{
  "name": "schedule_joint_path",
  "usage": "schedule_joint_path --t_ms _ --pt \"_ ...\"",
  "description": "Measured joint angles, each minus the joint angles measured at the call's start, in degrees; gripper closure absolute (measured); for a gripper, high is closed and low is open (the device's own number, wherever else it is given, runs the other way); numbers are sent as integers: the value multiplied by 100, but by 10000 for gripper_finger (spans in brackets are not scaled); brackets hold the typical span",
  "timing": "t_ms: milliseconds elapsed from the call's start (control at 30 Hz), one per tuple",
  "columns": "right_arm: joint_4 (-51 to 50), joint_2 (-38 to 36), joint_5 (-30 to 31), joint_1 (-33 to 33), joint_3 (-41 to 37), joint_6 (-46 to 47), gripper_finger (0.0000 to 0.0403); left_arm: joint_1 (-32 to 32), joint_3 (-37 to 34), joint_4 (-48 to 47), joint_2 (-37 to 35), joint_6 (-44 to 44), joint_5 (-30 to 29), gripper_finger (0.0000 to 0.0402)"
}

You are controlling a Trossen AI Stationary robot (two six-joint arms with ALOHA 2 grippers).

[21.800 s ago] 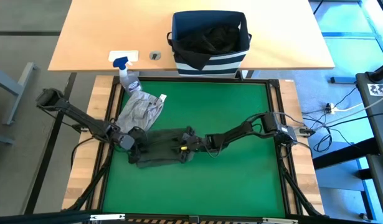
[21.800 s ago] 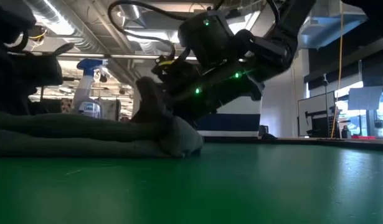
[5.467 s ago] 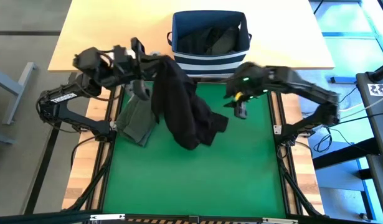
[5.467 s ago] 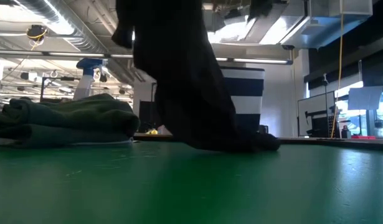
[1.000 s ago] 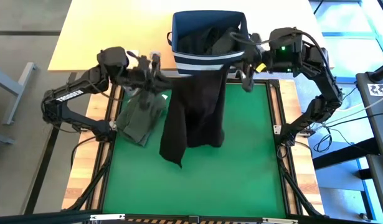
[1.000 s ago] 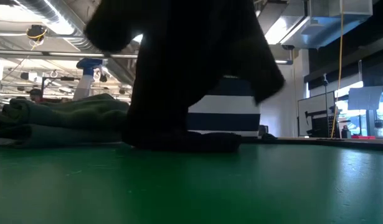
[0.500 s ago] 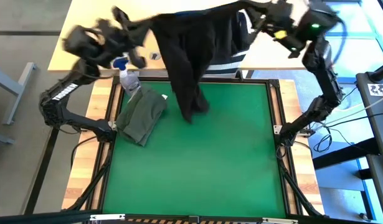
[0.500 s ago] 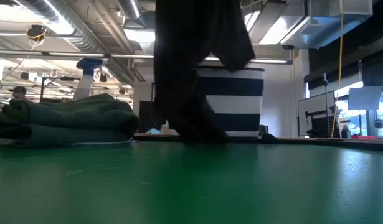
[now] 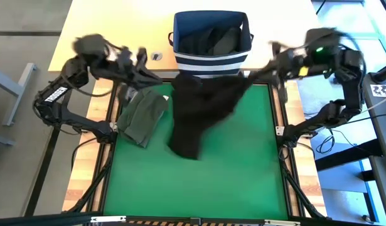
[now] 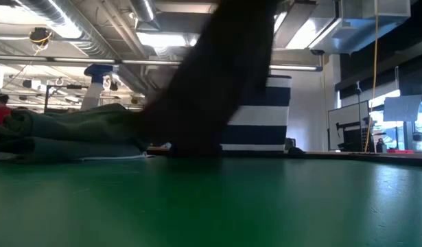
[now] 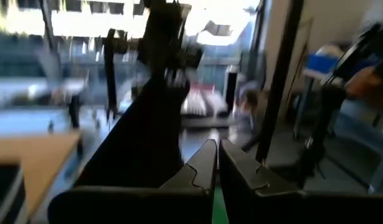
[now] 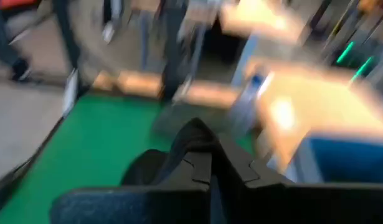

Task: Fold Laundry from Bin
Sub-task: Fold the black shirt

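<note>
A black garment (image 9: 202, 107) of the laundry hangs from my right gripper over the green mat's far part. My left gripper (image 9: 154, 76) is shut on nothing and my right gripper (image 9: 263, 70) on the garment's right upper end. The lower end (image 9: 185, 148) droops to the mat; in the low view the black garment (image 10: 214, 82) is a dark blur. A folded olive garment (image 9: 142, 114) lies on the mat's left side. The striped navy bin (image 9: 211, 39) stands on the wooden table behind, with dark cloth inside. My left gripper holds nothing between its two shut fingers, which point about level from the table's left. The cloth hangs from the other gripper. My right gripper pinches the right upper end (image 12: 179, 149) between its shut fingers, slanting down from the table's right. The cloth sags from there toward the mat.
The green mat (image 9: 243, 169) is bare on its near and right parts. A wooden table (image 9: 105, 37) with the bin lies beyond the mat's far edge. The olive pile (image 10: 73, 134) sits at the left in the low view, a spray bottle's blue nozzle (image 10: 99, 72) behind it.
Both grippers swung the black garment up and toward the far edge, over the bin, then brought it back down toward the mat and moved farther apart. The garment, first held between them, now hangs from the right one, its lower end swung back over the mat.
</note>
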Motion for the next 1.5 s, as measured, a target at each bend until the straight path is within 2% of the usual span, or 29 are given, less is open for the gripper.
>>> schedule_joint_path --t_ms 100,200,367,467,633,833,900,1000,1067,1167,1367,1500 --pt "-830 12 22 265 -448 319 392 -175 -334 -721 49 -41 -661 387" --pt "-1110 11 63 569 -1194 556 392 -333 -844 -866 62 -196 -1140 386" --pt "-1037 -130 539 1024 -2507 594 398 -402 -1503 -771 73 -413 -1414 386" --pt "-827 -180 892 1264 -3036 560 395 -441 -1837 -236 160 -649 -1456 386" --pt "-253 -220 930 1615 -3157 443 391 -441 -2041 611 551 -762 -1504 363" --pt "255 -212 929 1922 -3159 704 390 -412 -2041 1062 1405 -712 -1498 286" --pt "255 -193 926 1971 -3186 1228 389 -401 -2023 1029 1713 -537 -1434 260" --pt "135 -177 913 1998 -3364 2646 386 -401 -2004 1003 2138 -273 -1414 229" --pt "-64 -186 592 2007 -3651 3584 373 -405 -2004 1016 2362 -122 -1406 214" --pt "-277 -180 480 2373 -4280 4637 330 -403 -1999 1001 2622 138 -1412 199" --pt "-97 -173 532 3330 -5682 6294 224 -402 -1997 1008 2911 614 -1438 193" --pt "-323 -189 655 3763 -6373 7372 186 -404 -1997 1005 2947 765 -1439 193"
